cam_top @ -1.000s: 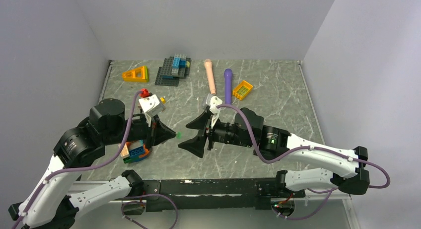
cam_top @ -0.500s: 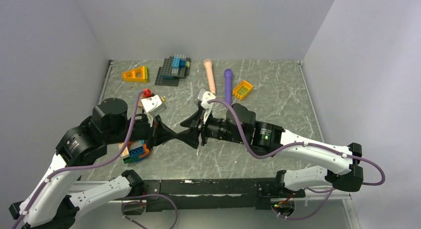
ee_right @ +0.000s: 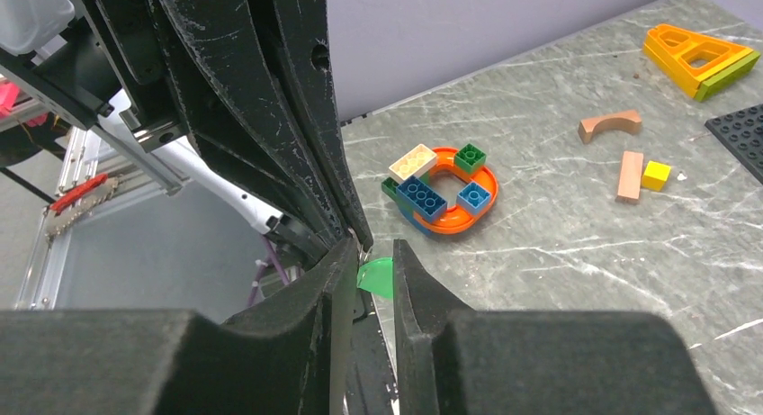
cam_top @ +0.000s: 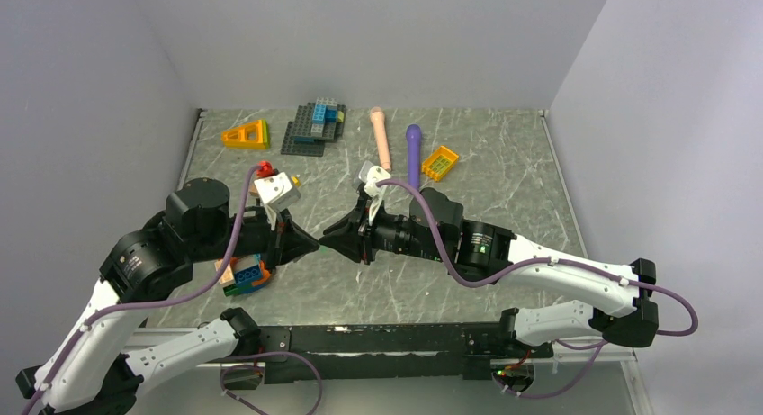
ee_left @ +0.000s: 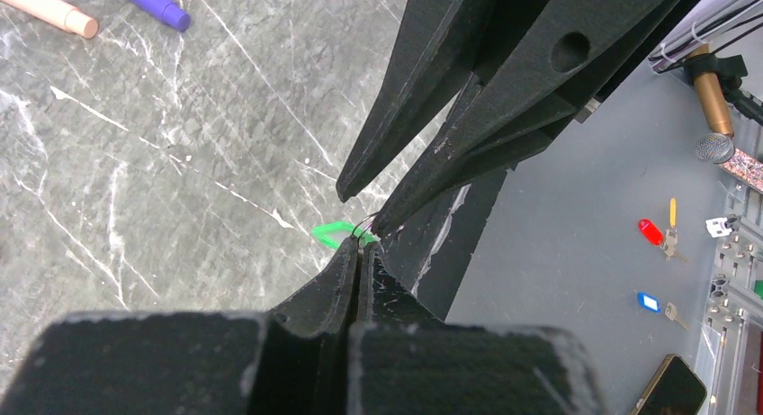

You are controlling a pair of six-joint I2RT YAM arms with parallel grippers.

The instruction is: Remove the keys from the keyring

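My two grippers meet tip to tip above the table's near middle. The left gripper [cam_top: 315, 244] [ee_left: 364, 242] is shut on a thin wire keyring [ee_left: 367, 224]. A green key tag [ee_left: 335, 234] [ee_right: 378, 275] hangs from that ring just past its tips. My right gripper [cam_top: 327, 242] [ee_right: 371, 249] faces the left one. Its jaws stand a narrow gap apart, one on each side of the green tag, with one fingertip [ee_left: 376, 224] touching the ring. The key's metal blade is hidden.
An orange ring piece with bricks [cam_top: 243, 275] [ee_right: 441, 188] lies under the left arm. At the back are a yellow wedge [cam_top: 246, 134], a grey baseplate with bricks [cam_top: 315, 127], a pink rod [cam_top: 381, 138], a purple rod [cam_top: 413, 154] and a yellow piece [cam_top: 439, 162].
The right gripper moved left to meet the left gripper's tips, and its jaws narrowed from wide open to a small gap around the green tag. The left arm held still.
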